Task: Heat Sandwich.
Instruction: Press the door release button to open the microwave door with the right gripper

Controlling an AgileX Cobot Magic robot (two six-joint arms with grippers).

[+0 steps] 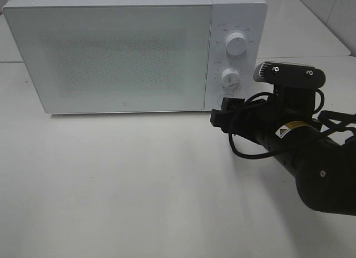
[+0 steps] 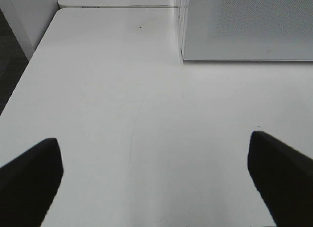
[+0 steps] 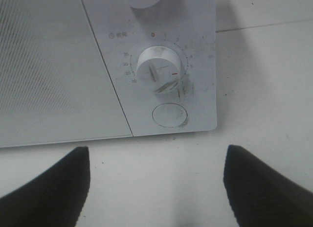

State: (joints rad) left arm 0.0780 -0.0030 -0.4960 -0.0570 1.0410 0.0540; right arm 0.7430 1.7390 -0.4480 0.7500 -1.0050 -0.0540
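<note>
Boxy white microwave w/ a speckled frosted door is shut and the sandwich isn't visible anywhere, so can't tell if it's already inside or not loaded yet, tbh. Right gripper hangs just in front of the control panel, fingers apart w/ nothing between, facing the white timer dial and the round push button below it. My guess is panel work comes next. Left gripper is also spread wide and empty over the white tabletop.
</note>
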